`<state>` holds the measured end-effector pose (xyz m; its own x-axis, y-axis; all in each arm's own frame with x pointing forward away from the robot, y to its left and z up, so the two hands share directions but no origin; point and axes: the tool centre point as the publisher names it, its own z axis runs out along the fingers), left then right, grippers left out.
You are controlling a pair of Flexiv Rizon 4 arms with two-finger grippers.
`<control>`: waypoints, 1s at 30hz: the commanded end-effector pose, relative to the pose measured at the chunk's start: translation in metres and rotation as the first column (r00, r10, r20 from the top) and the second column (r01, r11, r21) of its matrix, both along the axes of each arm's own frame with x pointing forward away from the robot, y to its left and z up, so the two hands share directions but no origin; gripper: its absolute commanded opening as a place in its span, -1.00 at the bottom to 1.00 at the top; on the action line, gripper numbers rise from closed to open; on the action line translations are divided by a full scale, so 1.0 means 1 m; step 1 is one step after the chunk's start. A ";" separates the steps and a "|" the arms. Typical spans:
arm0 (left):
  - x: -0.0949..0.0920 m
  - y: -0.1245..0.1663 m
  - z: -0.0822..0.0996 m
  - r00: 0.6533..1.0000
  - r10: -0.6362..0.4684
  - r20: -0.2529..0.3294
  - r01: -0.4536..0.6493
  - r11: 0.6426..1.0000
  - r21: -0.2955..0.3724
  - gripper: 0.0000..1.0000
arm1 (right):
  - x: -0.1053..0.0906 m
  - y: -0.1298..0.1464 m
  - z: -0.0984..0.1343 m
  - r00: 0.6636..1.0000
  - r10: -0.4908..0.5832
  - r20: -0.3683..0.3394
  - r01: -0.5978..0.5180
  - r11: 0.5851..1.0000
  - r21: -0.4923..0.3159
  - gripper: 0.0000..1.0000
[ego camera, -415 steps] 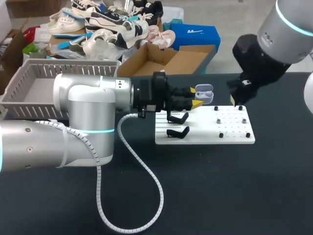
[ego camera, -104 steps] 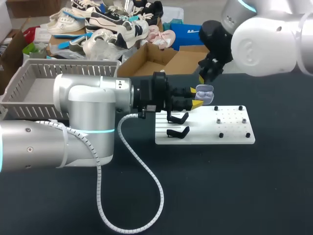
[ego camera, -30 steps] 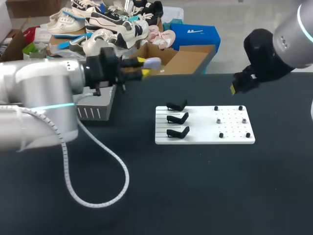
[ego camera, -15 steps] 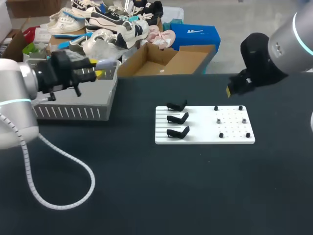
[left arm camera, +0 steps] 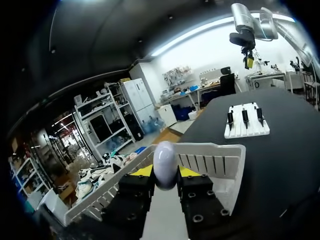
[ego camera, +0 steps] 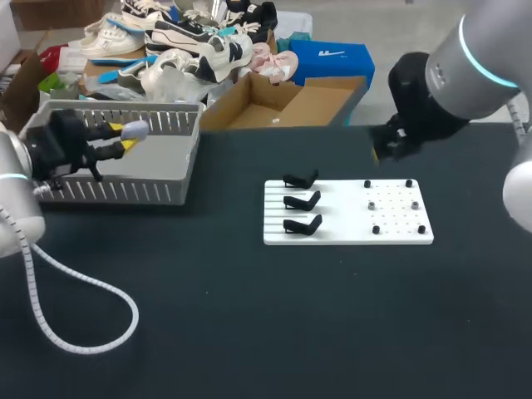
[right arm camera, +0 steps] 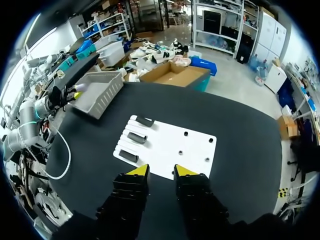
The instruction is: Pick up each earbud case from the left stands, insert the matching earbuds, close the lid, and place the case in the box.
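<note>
The left gripper is at the far left of the table, clamped on the pale earbud case. In the left wrist view the 2 yellow-tipped fingers press the case from both sides. The case stands upright between them, and its lid looks closed. It hangs over the inside of the grey basket, whose slatted walls run under and ahead of the gripper. From the head view I cannot tell whether the case touches the basket floor.

Near the middle of the table lies the white board. 3 black stands sit in a row on its left half, and several small pegs dot its right half.

The right gripper hangs just beyond the far edge of the board, toward its right half. In its own wrist view the gripper has its 2 fingers parted, so it is open, with the board ahead of it.

A white coiled cable loops on the table at the near left, below the left arm.
</note>
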<state>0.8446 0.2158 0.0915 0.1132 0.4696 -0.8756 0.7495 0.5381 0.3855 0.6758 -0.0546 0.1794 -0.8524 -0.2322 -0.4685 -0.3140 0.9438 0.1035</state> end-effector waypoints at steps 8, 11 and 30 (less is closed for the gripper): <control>0.034 -0.006 -0.018 0.998 0.067 -0.021 -0.067 0.998 0.002 -1.00 | 0.005 0.014 -0.004 0.999 -0.019 -0.037 0.018 1.000 -0.019 -0.44; 0.035 -0.006 -0.018 0.998 0.057 -0.035 -0.057 0.998 0.006 -1.00 | 0.004 0.014 -0.004 0.999 -0.023 -0.038 0.022 1.000 -0.017 -0.44; -0.001 -0.030 0.012 0.995 -0.011 -0.096 0.006 0.999 -0.047 1.00 | -0.002 -0.010 -0.007 0.998 -0.062 0.008 0.062 0.997 0.048 -0.11</control>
<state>0.8574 0.1903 0.0927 0.0408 0.4236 -0.9049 0.7800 0.5525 0.2938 0.6807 -0.0587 0.1738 -0.8716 -0.1748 -0.4581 -0.2653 0.9538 0.1408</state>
